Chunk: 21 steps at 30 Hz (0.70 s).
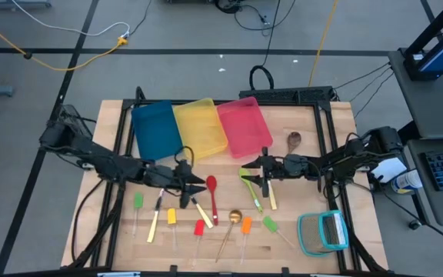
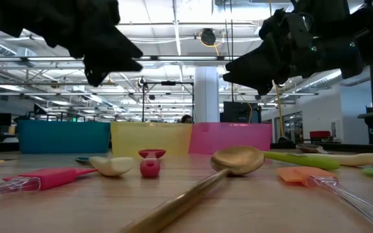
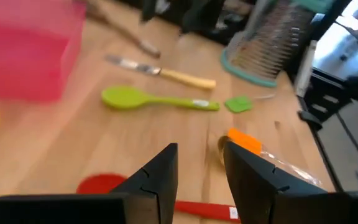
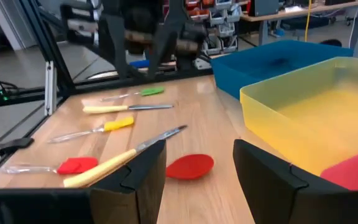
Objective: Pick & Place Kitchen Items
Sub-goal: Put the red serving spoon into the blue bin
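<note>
**Both Arms Poised Over a Table Still Full of Utensils**

You have the left gripper (image 1: 191,183) hovering well above the wood beside the bowl of the red spoon (image 1: 211,185), its two fingers standing apart with nothing between them. Your right gripper (image 1: 261,171) hangs over the green spoon (image 1: 250,185) and a yellow-handled knife (image 1: 271,195), jaws spread and empty too. The rest of the utensils lie scattered across the near half of the table (image 1: 114,231), among them the gold spoon (image 1: 234,218), while the blue bin (image 1: 155,128), yellow bin (image 1: 200,125) and pink bin (image 1: 244,123) wait at the far edge.

To take the red spoon cleanly, you would likely do best to turn the left wrist so the fingers straddle the thin handle crosswise rather than the broad bowl, then drop straight down until the tips nearly brush the wood before closing. Mind the second yellow-handled knife (image 1: 198,208) lying just beside it: a slanted descent could nudge both. Keep your right arm parked until the left has lifted clear, since the two grippers sit near each other.
</note>
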### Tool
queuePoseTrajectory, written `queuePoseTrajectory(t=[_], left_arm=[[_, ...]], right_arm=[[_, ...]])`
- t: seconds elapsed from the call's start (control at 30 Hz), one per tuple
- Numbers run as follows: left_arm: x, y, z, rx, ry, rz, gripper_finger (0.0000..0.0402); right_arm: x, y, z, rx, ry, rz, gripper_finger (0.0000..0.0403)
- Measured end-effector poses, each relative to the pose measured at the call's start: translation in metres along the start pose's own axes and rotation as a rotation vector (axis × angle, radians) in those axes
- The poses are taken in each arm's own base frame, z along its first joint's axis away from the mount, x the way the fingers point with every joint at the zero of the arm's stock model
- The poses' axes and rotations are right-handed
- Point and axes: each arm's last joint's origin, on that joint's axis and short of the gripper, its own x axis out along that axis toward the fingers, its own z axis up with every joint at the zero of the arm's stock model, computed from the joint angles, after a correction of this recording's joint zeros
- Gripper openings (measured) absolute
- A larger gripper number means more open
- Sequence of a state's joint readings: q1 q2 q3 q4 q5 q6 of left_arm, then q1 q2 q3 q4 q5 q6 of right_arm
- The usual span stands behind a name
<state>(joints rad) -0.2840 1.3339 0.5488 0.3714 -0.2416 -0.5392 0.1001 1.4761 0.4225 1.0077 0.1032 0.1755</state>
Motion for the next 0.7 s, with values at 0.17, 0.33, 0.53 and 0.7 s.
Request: queuePoseTrajectory(t=[0.17,0.33,0.53,0.7], left_arm=[[0.020,0.004,-0.015,-0.161,0.063,0.071,0.0131],[0.035,0.010,-0.031,-0.285,0.113,0.140,0.0131],[0.043,0.027,-0.039,-0.403,0.135,0.257,0.0131],[0.047,0.039,-0.044,-0.449,0.155,0.329,0.0131]], right_arm=[[0.000,0.000,0.000,0.001,-0.005,0.001,0.0180],[0.000,0.000,0.001,0.001,-0.012,0.002,0.0180],[0.000,0.000,0.002,-0.001,-0.017,0.003,0.0180],[0.000,0.000,0.002,-0.002,-0.019,0.003,0.0180]])
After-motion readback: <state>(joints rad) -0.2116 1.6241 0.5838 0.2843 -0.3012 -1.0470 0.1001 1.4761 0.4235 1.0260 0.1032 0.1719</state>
